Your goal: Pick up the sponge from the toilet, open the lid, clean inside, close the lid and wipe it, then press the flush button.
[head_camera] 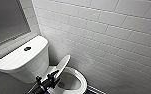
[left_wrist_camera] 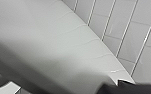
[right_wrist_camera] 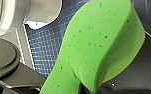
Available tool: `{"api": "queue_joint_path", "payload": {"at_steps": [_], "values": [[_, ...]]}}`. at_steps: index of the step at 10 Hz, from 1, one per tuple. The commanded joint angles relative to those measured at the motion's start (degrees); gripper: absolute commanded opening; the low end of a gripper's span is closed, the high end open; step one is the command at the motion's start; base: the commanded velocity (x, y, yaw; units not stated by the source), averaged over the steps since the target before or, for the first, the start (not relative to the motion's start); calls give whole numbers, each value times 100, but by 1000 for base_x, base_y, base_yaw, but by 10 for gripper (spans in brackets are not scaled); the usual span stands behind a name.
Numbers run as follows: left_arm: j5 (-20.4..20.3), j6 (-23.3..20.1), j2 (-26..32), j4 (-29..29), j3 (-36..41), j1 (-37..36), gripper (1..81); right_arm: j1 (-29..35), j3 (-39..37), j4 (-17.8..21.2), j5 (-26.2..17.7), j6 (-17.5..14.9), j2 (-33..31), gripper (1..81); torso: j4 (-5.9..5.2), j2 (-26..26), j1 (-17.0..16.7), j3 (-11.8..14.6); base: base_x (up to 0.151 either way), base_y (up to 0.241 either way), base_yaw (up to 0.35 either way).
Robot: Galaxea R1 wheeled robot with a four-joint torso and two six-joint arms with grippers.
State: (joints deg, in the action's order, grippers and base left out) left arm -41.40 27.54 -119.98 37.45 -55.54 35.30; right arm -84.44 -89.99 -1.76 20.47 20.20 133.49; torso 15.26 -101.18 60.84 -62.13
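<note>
The white toilet [head_camera: 21,62] stands at the left, with the dark flush button [head_camera: 27,48] in the middle of its tank top. Its lid [head_camera: 63,64] is raised and tilted, and the bowl [head_camera: 77,77] below is uncovered. My left gripper [head_camera: 46,76] is open right at the lid's lower edge, by the bowl's near rim. The left wrist view has the lid's white surface [left_wrist_camera: 56,50] very close. In the right wrist view my right gripper [right_wrist_camera: 88,86] is shut on the bright green sponge [right_wrist_camera: 96,42], which bends where it is pinched.
A white tiled wall [head_camera: 111,37] runs close behind and to the right of the toilet. A grey panel [head_camera: 6,20] sits above the tank. Blue mosaic floor [right_wrist_camera: 48,42] lies around the toilet's white base [right_wrist_camera: 41,12].
</note>
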Motion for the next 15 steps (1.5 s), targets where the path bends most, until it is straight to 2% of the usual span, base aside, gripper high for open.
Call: {"api": "queue_joint_path", "payload": {"at_steps": [1, 2, 3, 5, 11, 15], "values": [[27, -38, 184, -362, 316, -748, 811, 46, 185, -132, -253, -7, -214, 10, 0, 0, 0, 390, 0, 0, 0], [27, -12, 211, -309, 316, -748, 811, 46, 185, -132, -245, -7, -214, 10, 0, 2, 2, 92, 0, 0, 0], [70, 163, 228, -64, 246, -748, 811, 46, 202, -132, -245, -7, -223, 10, 0, 2, 2, 225, 0, 0, 0], [115, 261, 272, 183, 175, -748, 811, 2, 229, -141, -219, -7, -249, 10, 0, 0, 2, 313, 0, 0, 0], [115, 270, 386, 737, 0, -1029, 811, -201, 404, -141, 53, -16, -399, 10, 0, 0, 2, 311, 0, 0, 0], [115, 427, 816, 825, -221, -1047, 811, -288, 492, -150, 98, -16, -408, 10, 0, 0, 2, 311, 0, 0, 0]]}}
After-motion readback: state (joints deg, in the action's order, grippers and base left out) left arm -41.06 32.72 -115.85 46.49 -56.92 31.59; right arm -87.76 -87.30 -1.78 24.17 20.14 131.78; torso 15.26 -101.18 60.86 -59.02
